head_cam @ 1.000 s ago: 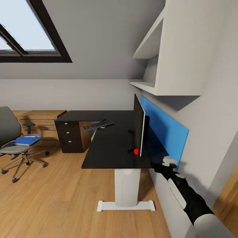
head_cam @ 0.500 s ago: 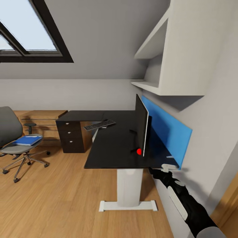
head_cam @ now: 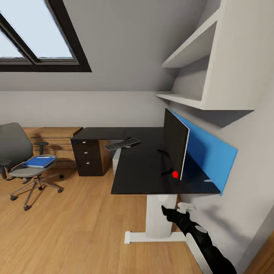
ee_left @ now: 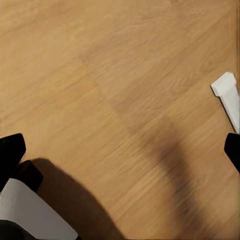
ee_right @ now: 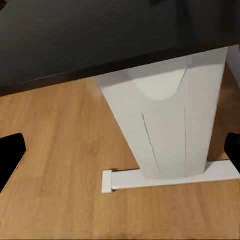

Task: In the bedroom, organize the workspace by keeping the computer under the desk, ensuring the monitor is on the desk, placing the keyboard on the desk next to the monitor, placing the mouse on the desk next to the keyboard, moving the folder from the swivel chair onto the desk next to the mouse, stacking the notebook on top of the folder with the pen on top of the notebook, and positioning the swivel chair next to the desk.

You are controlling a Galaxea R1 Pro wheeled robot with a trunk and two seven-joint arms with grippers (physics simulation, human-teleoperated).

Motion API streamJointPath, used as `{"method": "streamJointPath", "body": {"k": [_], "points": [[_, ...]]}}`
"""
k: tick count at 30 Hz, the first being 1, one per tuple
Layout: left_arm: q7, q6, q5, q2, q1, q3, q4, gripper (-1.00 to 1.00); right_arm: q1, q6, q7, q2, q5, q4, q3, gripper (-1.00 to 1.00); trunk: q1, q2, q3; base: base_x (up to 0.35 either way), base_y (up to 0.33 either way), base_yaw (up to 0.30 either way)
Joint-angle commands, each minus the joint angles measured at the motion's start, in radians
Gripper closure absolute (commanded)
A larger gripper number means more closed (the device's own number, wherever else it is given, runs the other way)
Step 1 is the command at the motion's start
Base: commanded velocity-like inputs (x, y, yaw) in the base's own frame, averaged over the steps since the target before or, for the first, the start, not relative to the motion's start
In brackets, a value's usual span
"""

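Observation:
The black desk [head_cam: 139, 171] has a blue back panel and a white leg [ee_right: 167, 130]. On it the monitor [head_cam: 176, 146] stands edge-on near the panel, and the keyboard [head_cam: 122, 144] lies farther back. At the left the swivel chair [head_cam: 17, 146] stands on the floor, apart from the desk, with the blue folder [head_cam: 39, 162] on its seat. My right gripper [head_cam: 174, 209] hangs open below the desk's near edge, facing the leg [ee_right: 120, 152]. My left gripper [ee_left: 120, 150] is open over bare floor. The computer is partly in view under the desk; the mouse, notebook and pen are out of view.
A dark drawer unit [head_cam: 89, 156] stands under the desk's far wing, with a low wood shelf [head_cam: 53, 139] behind the chair. White wall shelves [head_cam: 205, 64] hang above the desk. The desk's white foot [ee_left: 227, 92] lies on the wood floor [head_cam: 76, 232].
The whole head view has shifted, so the desk and chair sit further right in the picture. My right arm has dropped from the desk's edge level to below the desktop.

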Motion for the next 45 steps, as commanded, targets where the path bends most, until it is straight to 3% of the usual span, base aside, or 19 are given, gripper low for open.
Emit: {"method": "streamJointPath", "body": {"k": [1,11,16,17,18,21,24,34,45], "points": [[0.006,0.006,0.01,0.0,-0.005,0.0,-0.003,-1.0,0.003,0.004,-0.01,0.003,-0.01,-0.002,0.004,-1.0,0.0,-0.001,-0.001,0.0,0.295,0.0],[0.004,0.062,0.009,0.002,-0.076,-0.039,-0.003,-1.0,0.041,0.001,-0.009,0.026,-0.009,-0.011,0.011,-1.0,0.0,-0.001,-0.001,0.0,0.296,0.0],[0.012,0.153,0.008,0.004,-0.166,-0.047,-0.003,-1.0,0.044,0.02,-0.01,0.029,-0.014,-0.191,0.01,-1.0,0.0,-0.001,-0.001,0.0,0.296,0.0],[0.017,0.181,0.008,0.002,-0.212,-0.048,0.0,-1.0,0.044,0.05,-0.011,0.03,-0.022,-0.265,0.012,-1.0,0.0,-0.001,-0.001,0.0,0.295,0.0],[0.023,0.202,0.008,-0.002,-0.304,-0.102,0.01,-1.0,0.034,0.087,-0.011,0.035,-0.046,-0.34,0.009,-1.0,0.0,-0.001,-0.001,0.0,0.299,-0.01],[0.024,0.198,0.007,-0.003,-0.32,-0.147,0.012,-1.0,0.032,0.091,-0.01,0.036,-0.056,-0.357,0.012,-1.0,0.0,-0.001,-0.001,0.0,0.308,-0.005],[0.022,0.197,0.007,-0.003,-0.322,-0.157,0.013,-1.0,0.031,0.092,-0.01,0.037,-0.057,-0.36,0.013,-1.0,0.0,-0.001,-0.001,0.0,0.315,-0.002],[0.013,0.194,0.006,-0.004,-0.325,-0.166,0.014,-1.0,0.032,0.091,-0.01,0.039,-0.059,-0.37,0.018,-1.0,0.0,-0.001,-0.001,0.0,0.317,-0.009],[0.011,0.194,0.006,-0.004,-0.325,-0.167,0.014,-1.0,0.032,0.092,-0.011,0.053,-0.059,-0.374,0.016,-1.0,0.0,-0.001,0.002,0.0,0.318,-0.257]]}}
